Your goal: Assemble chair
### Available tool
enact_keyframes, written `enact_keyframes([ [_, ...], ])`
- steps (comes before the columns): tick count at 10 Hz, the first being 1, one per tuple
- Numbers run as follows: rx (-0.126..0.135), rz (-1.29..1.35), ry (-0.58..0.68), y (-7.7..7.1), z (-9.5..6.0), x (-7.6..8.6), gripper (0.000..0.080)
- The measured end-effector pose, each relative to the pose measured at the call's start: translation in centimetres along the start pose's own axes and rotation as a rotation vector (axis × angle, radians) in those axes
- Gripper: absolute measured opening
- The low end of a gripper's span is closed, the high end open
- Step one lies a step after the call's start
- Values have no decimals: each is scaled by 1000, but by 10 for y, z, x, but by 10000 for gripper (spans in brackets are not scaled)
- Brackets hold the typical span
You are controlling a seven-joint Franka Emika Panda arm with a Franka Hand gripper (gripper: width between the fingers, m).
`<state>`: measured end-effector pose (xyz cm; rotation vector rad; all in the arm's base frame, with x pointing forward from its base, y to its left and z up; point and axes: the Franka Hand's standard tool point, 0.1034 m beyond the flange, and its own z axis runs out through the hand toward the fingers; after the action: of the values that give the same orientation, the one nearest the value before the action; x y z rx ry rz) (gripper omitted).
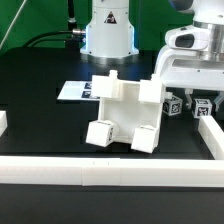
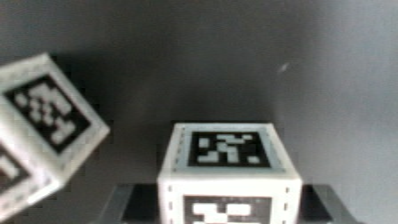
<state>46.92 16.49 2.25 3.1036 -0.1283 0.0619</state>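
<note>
The partly built chair [image 1: 125,115], a cluster of chunky white slabs and blocks, stands on the black table in the middle of the exterior view. To its right in the exterior view, my gripper [image 1: 188,98] reaches down among small tagged white parts [image 1: 203,108]. In the wrist view, a white block [image 2: 226,165] with black-and-white tags on its top and side sits between the dark fingers [image 2: 135,200], which press against both of its sides. My gripper [image 2: 226,208] is shut on this block. A second tagged white part [image 2: 45,120] lies tilted close beside it.
Long white rails border the table at the front [image 1: 100,168], at the exterior view's right [image 1: 212,140] and at its left [image 1: 3,122]. The marker board [image 1: 73,90] lies flat behind the chair. The robot's base [image 1: 108,30] stands at the back.
</note>
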Motion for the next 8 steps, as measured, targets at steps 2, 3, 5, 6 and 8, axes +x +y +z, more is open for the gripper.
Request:
enact_keyframes([
  [2,6,-18,-21,3,-34,27,284],
  [3,14,-11,-20,8,-51,39,284],
  [5,25,12,-22,17,-72,56,284],
  [6,26,14,-13,17,-71,57,284],
  [8,24,13,-16,17,-70,56,284],
])
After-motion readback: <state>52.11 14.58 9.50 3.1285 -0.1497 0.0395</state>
